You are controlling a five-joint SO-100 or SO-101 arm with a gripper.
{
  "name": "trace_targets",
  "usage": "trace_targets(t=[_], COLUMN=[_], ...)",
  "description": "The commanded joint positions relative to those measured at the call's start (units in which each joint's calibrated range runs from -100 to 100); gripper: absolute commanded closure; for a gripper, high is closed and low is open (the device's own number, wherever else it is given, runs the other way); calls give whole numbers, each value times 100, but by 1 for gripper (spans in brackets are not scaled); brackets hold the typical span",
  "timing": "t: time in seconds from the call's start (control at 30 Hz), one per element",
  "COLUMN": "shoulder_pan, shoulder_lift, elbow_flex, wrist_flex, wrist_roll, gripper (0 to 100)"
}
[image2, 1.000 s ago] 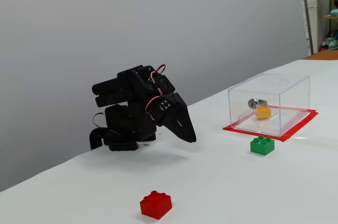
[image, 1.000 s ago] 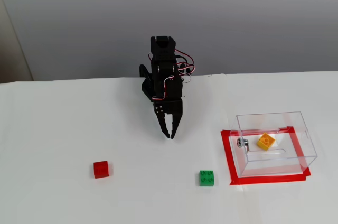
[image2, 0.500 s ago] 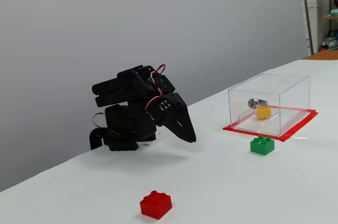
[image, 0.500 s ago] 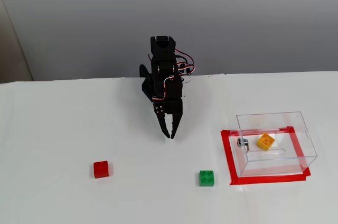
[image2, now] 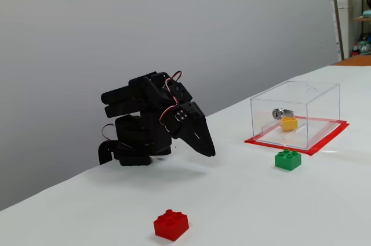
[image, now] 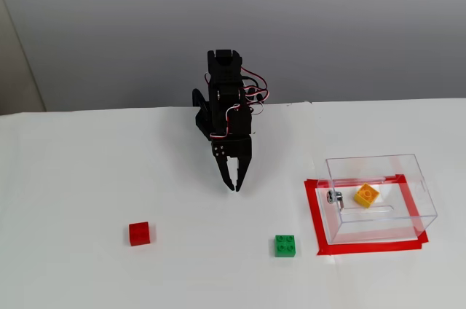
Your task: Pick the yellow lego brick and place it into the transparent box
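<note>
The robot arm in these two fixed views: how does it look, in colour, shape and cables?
The arm is all black, built of blocky servo-shaped segments. Thin red and white cables loop in the open along its upper part. The gripper has two black fingers that taper to narrow points, and small pale screw heads show near its base in both fixed views.

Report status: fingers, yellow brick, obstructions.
Gripper empty, fingers shut, folded near base. Yellow lego brick inside transparent box. Box wall in the way.
</note>
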Motion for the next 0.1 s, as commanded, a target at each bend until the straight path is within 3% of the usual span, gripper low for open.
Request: trace_targets(t=[0.0, 0.07], shoulder_pan=[64, 64], shoulder_lift=[-51, -51], elbow_flex=[36, 36], wrist_flex=[-90, -90], wrist_roll=[17, 17], gripper=[99, 99])
